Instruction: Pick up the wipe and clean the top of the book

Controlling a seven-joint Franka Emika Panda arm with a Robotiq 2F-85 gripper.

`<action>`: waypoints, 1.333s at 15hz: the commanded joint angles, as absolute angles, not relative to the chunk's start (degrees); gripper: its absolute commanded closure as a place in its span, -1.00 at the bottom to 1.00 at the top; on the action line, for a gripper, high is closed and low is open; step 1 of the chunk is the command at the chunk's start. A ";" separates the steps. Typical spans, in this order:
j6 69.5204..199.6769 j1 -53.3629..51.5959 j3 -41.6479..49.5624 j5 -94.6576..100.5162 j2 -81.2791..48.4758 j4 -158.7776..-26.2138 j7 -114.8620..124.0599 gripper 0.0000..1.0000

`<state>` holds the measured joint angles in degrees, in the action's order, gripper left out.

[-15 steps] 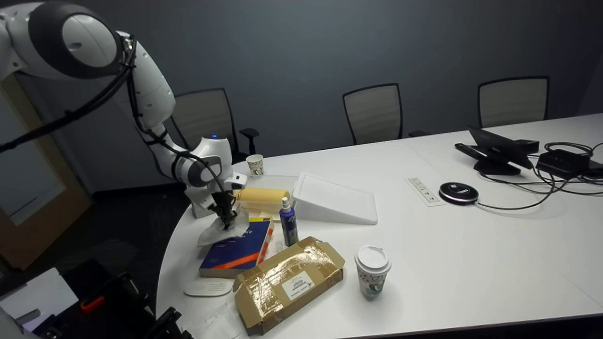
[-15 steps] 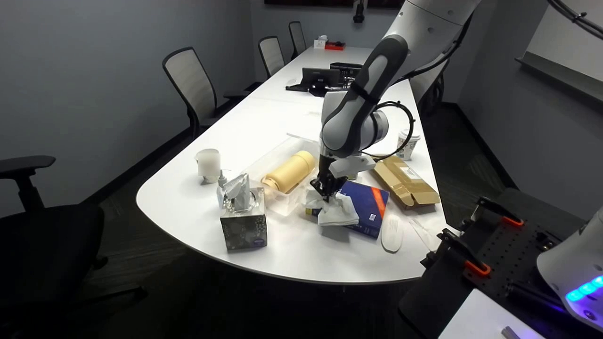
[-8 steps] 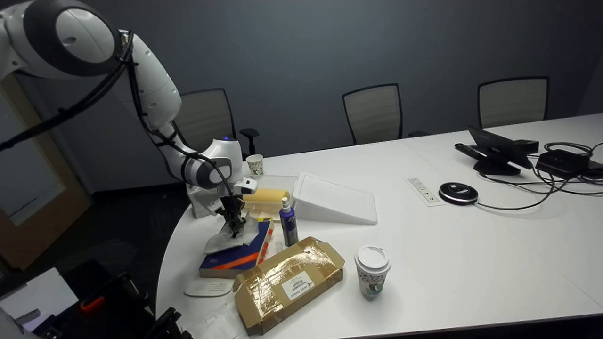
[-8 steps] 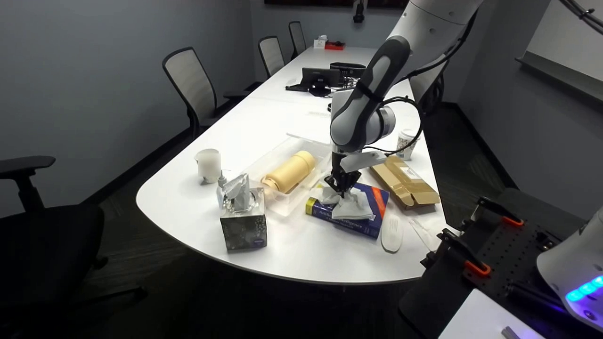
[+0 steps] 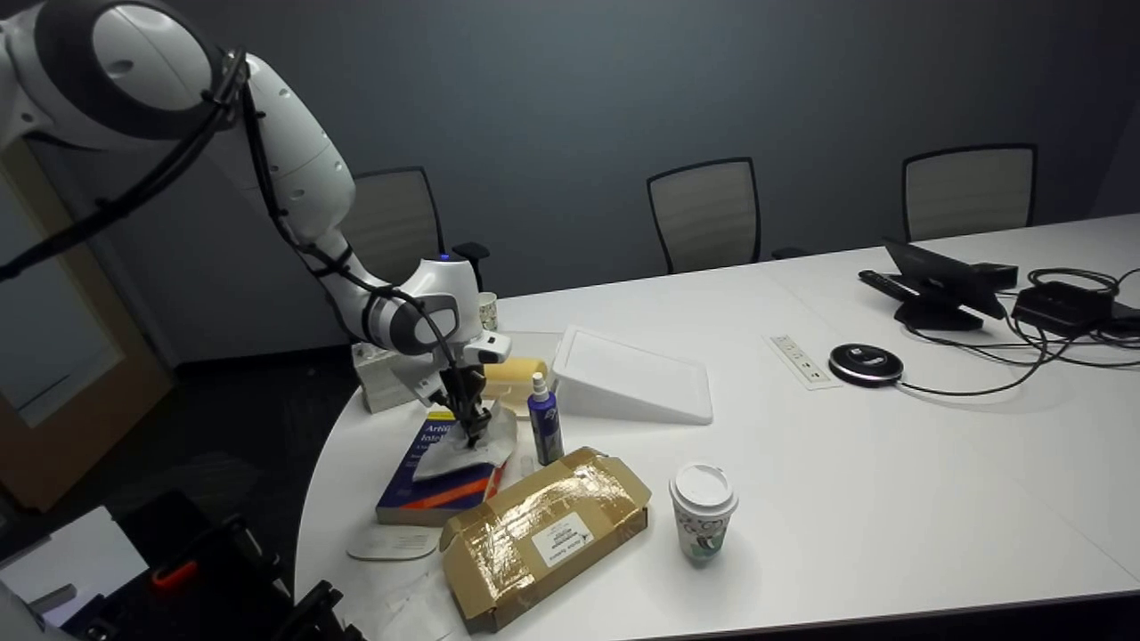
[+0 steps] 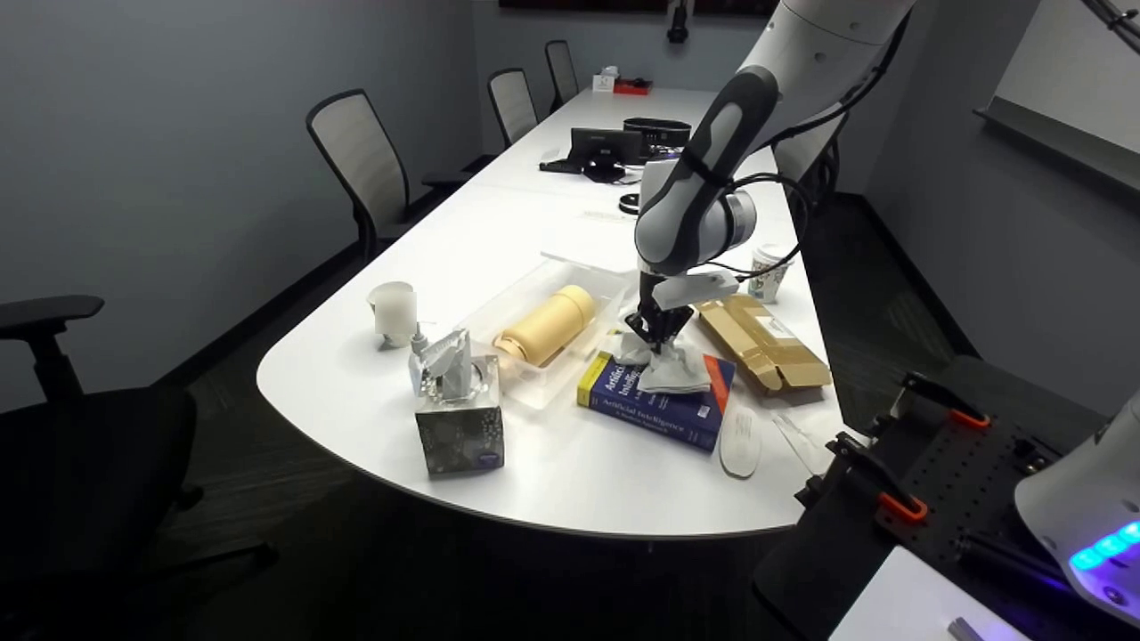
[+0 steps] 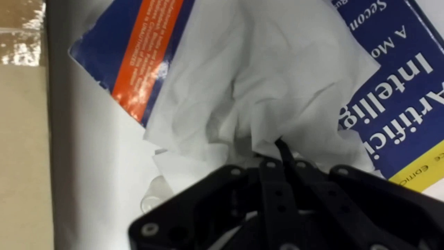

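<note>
The book (image 5: 405,490) lies flat on the table, dark blue with an orange stripe and a yellow end; it also shows in an exterior view (image 6: 650,417) and in the wrist view (image 7: 392,100). The wipe (image 7: 274,69), a crumpled white tissue, lies spread over the book's top in the wrist view and in both exterior views (image 5: 454,458) (image 6: 679,374). One side of it reaches past the book's edge. My gripper (image 7: 272,149) is shut on the wipe and points down above the book (image 5: 474,432) (image 6: 657,336). The fingertips are partly hidden in its folds.
A tan cardboard box (image 5: 552,543) lies close beside the book. A purple spray bottle (image 5: 545,425) stands near the book's edge. A clear bin (image 6: 499,307) holds a yellow bottle (image 6: 549,325). A tissue box (image 6: 461,432), a lidded cup (image 5: 704,516) and a white flat piece (image 6: 741,441) are around.
My gripper has moved with the wipe across the book toward the cardboard box and spray bottle. The book's title side has come into view. The book has stayed in place.
</note>
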<state>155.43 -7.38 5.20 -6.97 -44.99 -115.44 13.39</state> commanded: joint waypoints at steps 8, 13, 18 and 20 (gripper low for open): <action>155.38 -7.64 0.82 -6.22 -41.60 -119.21 12.55 0.99; 150.82 -6.92 1.29 -6.60 -39.07 -123.71 13.20 0.99; 151.78 -8.46 5.53 -5.47 -37.66 -128.09 16.81 0.99; 153.44 -9.19 7.86 -5.09 -37.83 -128.91 18.84 0.99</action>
